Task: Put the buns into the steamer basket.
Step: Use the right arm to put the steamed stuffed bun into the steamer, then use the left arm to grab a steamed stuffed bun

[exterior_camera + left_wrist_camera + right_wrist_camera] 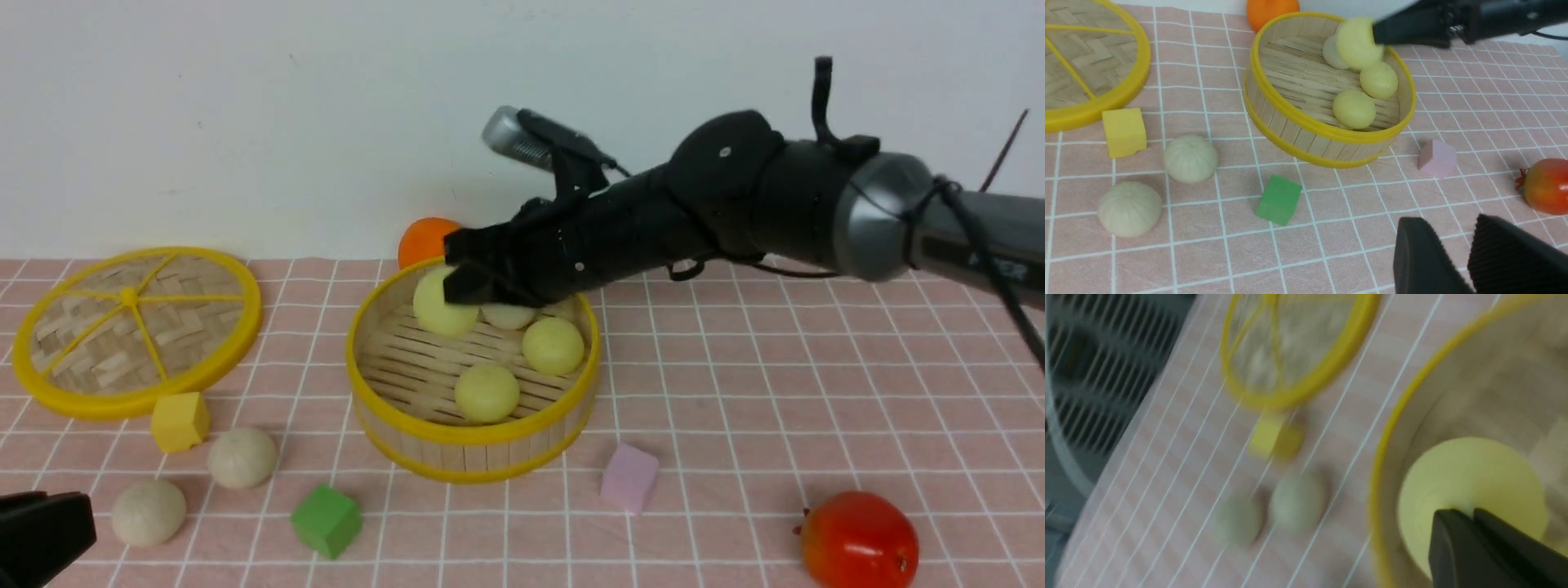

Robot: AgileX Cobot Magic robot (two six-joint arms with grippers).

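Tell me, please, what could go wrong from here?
1. The right gripper is shut beside the pale yellow bun, not around it, at the steamer basket rim; it may push the bun out.
2. Two off-white buns lie close to a yellow cube and a green cube; the left gripper might bump those.

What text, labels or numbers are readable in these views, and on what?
Nothing readable.
Right arm's grey sleeve, front view: faint dark lettering, too blurred to read.
No print shows on the steamer basket, the lid or the checked cloth.
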